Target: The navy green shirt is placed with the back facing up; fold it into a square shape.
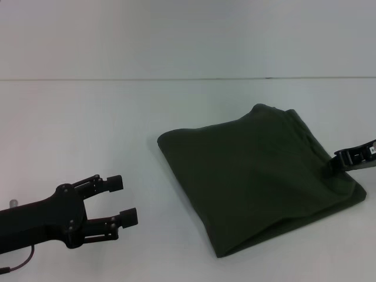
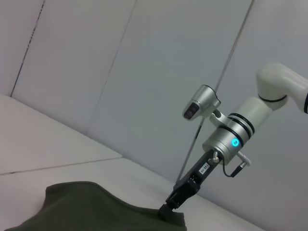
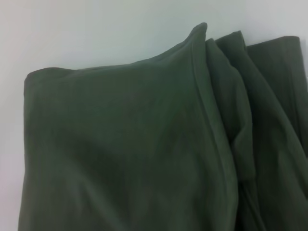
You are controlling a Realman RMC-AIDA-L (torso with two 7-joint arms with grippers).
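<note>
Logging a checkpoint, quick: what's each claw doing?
Left claw: open, empty, beside the folded dark olive-green cotton shirt.
Right claw: at the shirt's edge; cannot be told.

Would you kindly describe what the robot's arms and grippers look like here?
The left gripper is matte black with linkage fingers on a black arm, a thin cable trailing below. The right gripper is black with a small white label, on a white and silver arm with black rings and a cyan light.

You get even, soft, diffuse light with a cool cast; the white table (image 1: 88, 129) is bright with no glare. The navy green shirt (image 1: 258, 176) reads very dark, its folds barely separated, and throws only a thin, faint shadow along its near edge. In the right wrist view the cloth beside its layered folds looks soft and slightly blurred.
</note>
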